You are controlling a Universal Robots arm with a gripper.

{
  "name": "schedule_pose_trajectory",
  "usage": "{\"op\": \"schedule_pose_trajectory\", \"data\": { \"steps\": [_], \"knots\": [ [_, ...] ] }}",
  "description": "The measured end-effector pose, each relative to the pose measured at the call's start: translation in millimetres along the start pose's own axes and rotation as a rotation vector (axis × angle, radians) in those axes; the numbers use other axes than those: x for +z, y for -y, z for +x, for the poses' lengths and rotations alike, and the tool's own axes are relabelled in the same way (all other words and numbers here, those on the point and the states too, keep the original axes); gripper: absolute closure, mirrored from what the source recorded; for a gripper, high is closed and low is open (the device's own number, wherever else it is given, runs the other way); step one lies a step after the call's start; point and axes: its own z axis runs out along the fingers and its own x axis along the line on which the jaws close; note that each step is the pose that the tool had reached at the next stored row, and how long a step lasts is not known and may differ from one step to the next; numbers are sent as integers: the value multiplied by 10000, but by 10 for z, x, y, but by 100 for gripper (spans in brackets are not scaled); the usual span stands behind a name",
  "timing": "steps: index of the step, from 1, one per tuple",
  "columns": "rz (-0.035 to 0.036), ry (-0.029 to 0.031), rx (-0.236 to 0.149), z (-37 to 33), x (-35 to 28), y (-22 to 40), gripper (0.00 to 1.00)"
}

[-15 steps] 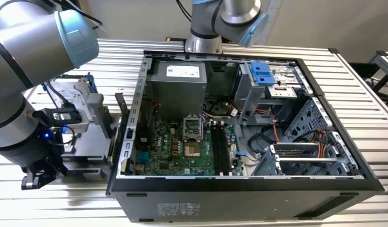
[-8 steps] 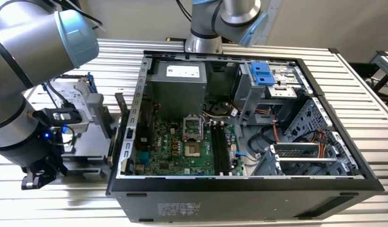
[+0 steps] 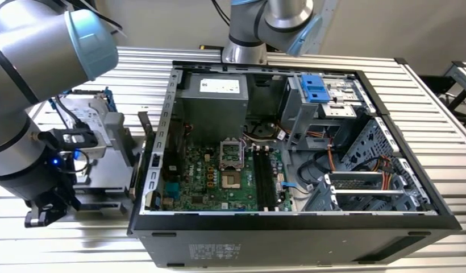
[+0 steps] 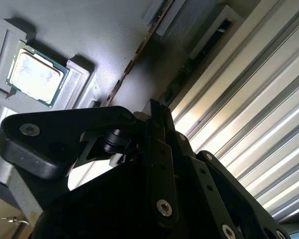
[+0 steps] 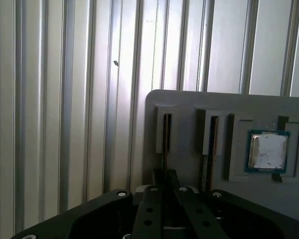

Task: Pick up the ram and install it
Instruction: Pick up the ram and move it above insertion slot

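Black and big, the gripper [image 5: 165, 174] sits right up close in both wrist views. It is down at a grey holder [image 5: 189, 104] that lies on the ribbed metal tabletop [image 5: 65, 99]. The ram [image 5: 166, 133] stands on its thin edge in a narrow slot of that holder. The tip of the gripper is right at the ram's near end. I cannot tell if the gripper is pressed together or pinching the ram.

In the second wrist view the ram [image 4: 125, 68] looks like a thin brown line running away from the gripper [image 4: 157, 107]. A square silver chip [image 5: 268, 152] lies flat in its own pocket of the same holder, apart from the ram.

In the exterior view the grey arm [image 3: 36, 68] bends down on the exterior view's left, beside an open computer case [image 3: 294, 224]. Inside the case is a green board [image 3: 203, 185] with long dark slots [image 3: 267, 176].
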Motion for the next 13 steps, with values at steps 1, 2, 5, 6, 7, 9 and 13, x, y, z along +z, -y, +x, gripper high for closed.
{"op": "schedule_pose_trajectory", "data": {
  "steps": [1, 2, 5, 6, 7, 9, 13],
  "knots": [
    [-1, -1, 0, 0, -9, 0, 100],
    [-1, -1, 0, -1, -20, 0, 100],
    [0, 0, -1, -1, -42, -1, 100],
    [0, 0, 0, -2, -50, -2, 100],
    [-1, -1, 0, -2, -62, -3, 100],
    [-1, 0, 0, -3, -88, -5, 100],
    [0, 1, 0, -5, -133, -10, 100]
  ]
}}
